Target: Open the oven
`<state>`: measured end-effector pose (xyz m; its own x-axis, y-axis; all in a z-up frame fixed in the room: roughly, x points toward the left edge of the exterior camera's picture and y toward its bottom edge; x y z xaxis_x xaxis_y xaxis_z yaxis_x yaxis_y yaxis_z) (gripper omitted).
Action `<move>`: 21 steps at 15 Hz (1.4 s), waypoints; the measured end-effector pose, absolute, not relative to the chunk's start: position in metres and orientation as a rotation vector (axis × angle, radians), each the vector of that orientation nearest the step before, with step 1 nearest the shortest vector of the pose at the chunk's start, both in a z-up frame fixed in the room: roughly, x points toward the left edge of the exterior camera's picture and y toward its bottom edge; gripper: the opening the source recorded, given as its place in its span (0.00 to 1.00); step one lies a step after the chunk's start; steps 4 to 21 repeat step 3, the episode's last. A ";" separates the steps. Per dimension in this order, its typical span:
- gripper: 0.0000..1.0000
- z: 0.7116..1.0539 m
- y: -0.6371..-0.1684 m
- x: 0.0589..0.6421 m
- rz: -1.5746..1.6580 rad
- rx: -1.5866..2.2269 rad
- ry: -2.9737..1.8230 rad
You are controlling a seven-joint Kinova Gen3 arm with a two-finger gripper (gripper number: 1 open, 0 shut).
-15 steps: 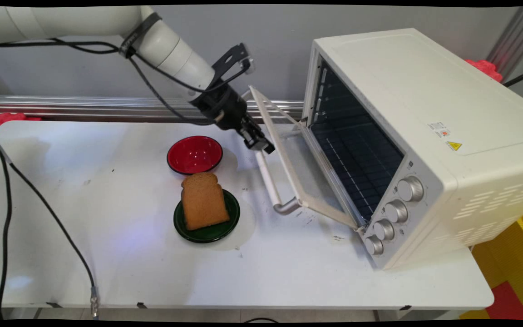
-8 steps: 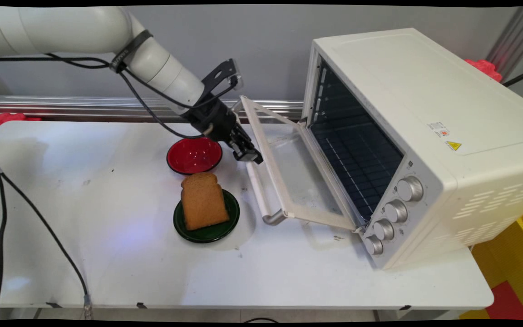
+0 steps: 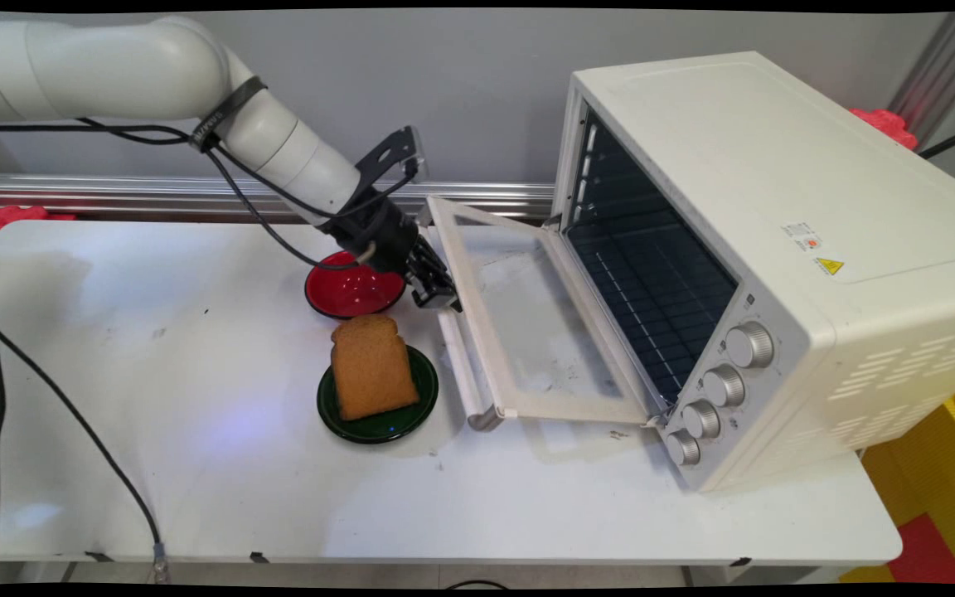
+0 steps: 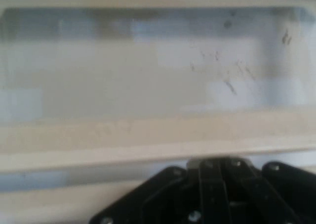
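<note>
Cream-white metal toaster oven [image 3: 776, 207] sits on the R side of the white counter [image 3: 196, 464], its glass-paned door [image 3: 569, 408] hanging roughly half open w/ the pale bar handle [image 3: 461, 365] on its outer edge. Black two-finger hand [image 3: 436, 292] is at the far end of that handle, touching or v. close to it. In the hand view it looks clenched [image 4: 217, 167], but can't tell whether the bar is actually caught inside. Glossy red bowl [image 3: 349, 290] lies just beside the hand, partly behind it. Dark green round plate [image 3: 378, 423] w/ a brown slice of bread [image 3: 371, 365] on it sits just L of the handle's near end.

Risks, as I judge them:
- Hold is at one end of the bar, so it could slip off and let the door drop
- Handle is close to the plate, so a lower door might knock plate or bread
- Wrist and cables hang near the bowl and could nudge it
- Oven may slide if pulled hard

Count: 1 oven, 1 door, 1 handle, 4 round silver knobs [image 3: 749, 344], 1 bowl, 1 plate, 1 slice, 1 hand
</note>
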<state>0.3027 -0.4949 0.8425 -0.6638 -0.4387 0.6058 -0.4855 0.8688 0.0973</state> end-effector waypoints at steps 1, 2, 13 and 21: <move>0.00 0.840 -0.494 0.304 0.096 0.664 -2.393; 0.00 0.839 -0.494 0.306 0.096 0.663 -2.393; 0.00 0.838 -0.493 0.307 0.096 0.662 -2.393; 0.00 0.838 -0.493 0.307 0.096 0.662 -2.393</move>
